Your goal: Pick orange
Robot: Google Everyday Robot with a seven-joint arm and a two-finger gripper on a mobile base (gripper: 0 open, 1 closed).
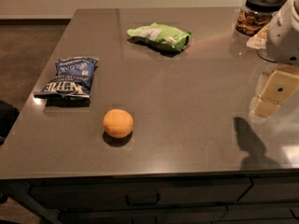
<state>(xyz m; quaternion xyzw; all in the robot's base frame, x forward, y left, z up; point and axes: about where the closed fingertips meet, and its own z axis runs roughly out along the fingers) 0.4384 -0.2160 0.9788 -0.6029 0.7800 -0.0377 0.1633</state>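
Where the dark grey countertop [187,125] nears its front edge, the orange [118,123] is seen resting alone, touched by nothing. Behind the orange and to its left, a blue Kettle chip bag [69,77] is laid flat, near the fruit but apart from it. Further behind the orange and somewhat to its right, a green chip bag [160,36] is found. Well to the right of the orange, at the view's edge, the gripper [273,97] is held over the counter; it is released. Far behind and right of the orange, a glass jar with a black lid [257,14] is placed, possibly filled with snacks.
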